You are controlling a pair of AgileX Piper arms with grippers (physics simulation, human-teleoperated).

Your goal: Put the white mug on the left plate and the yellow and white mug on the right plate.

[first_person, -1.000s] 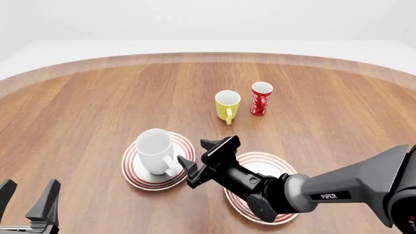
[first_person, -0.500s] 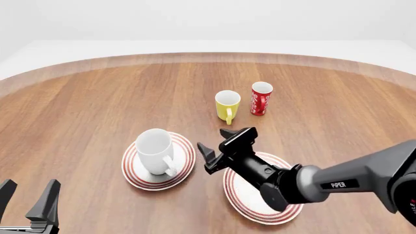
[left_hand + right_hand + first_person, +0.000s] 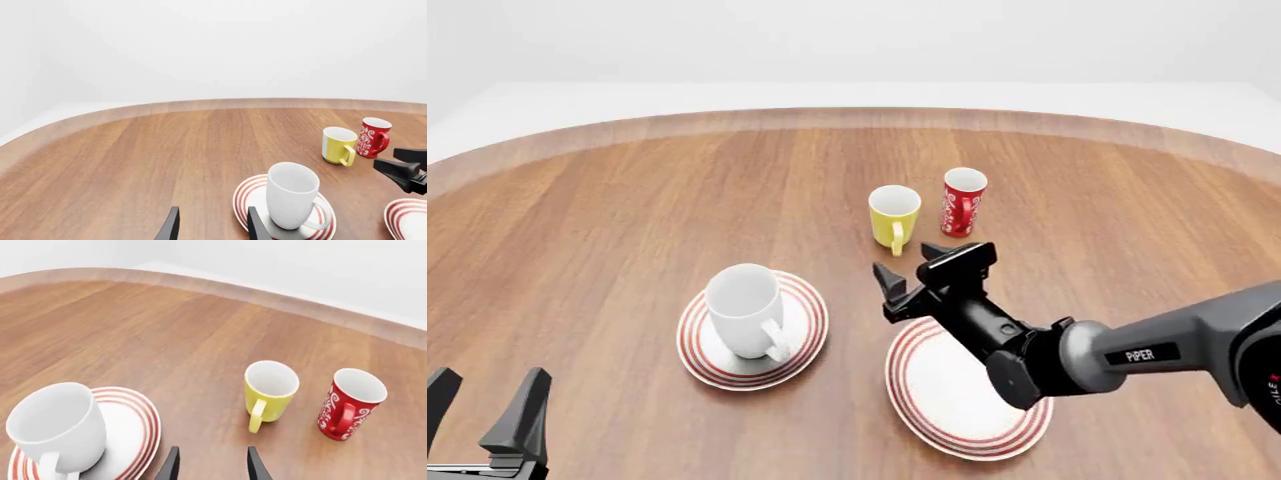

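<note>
Hovering above the desk (image 3: 601, 210), your right pincer (image 3: 922, 272) gaped empty between the right plate (image 3: 961, 395) and the yellow and white mug (image 3: 894, 216). The white mug (image 3: 746, 310) stood upright on the left plate (image 3: 807, 320). Your left pincer (image 3: 483, 412) sat wide apart too.

Wooden table (image 3: 614, 210) — two plates (image 3: 701, 345) (image 3: 941, 405), three mugs (image 3: 894, 215) (image 3: 964, 200).

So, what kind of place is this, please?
Likely a simulated tabletop test scene, not a real room: a bare wooden table, blank white surroundings, and only three mugs, such as the white mug, with two ringed plates.
</note>
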